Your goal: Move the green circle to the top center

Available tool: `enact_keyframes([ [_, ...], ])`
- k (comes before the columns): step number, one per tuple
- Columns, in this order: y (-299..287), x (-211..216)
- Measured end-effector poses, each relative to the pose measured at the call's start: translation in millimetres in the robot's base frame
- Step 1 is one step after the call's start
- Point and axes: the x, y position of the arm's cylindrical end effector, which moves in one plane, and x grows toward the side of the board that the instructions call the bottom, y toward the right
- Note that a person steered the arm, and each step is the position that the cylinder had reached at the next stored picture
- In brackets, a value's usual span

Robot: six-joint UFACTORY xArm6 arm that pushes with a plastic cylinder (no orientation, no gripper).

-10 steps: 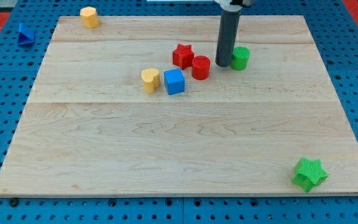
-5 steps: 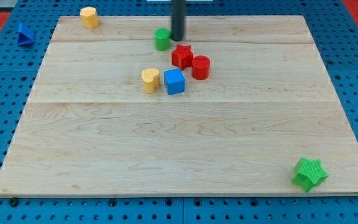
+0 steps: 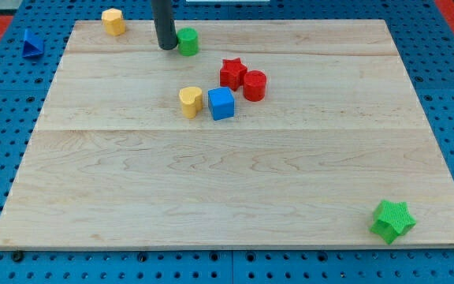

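Note:
The green circle point(image 3: 187, 41) stands near the view's top, a little left of the board's middle. My tip point(image 3: 166, 46) is right beside it on its left, touching or nearly touching it. The dark rod rises out of the view's top.
A red star point(image 3: 231, 72) and a red cylinder point(image 3: 254, 84) sit together right of centre. A yellow heart point(image 3: 190, 102) and a blue cube point(image 3: 221, 103) sit below them. A yellow block point(image 3: 113, 21) is at the top left. A green star point(image 3: 392, 220) is at the bottom right. A blue triangle point(image 3: 30, 42) lies off the wooden board point(image 3: 235, 181).
The green circle went from right of the red blocks leftward and upward to the top edge area. My tip swung from its left, to its right, and is now on its left again.

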Motion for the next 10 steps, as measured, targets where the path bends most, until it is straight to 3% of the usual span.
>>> enact_keyframes([
  [3,40.5,12.8],
  [4,62.8,-22.7],
  [5,78.0,-30.7],
  [10,68.3,-32.2],
])
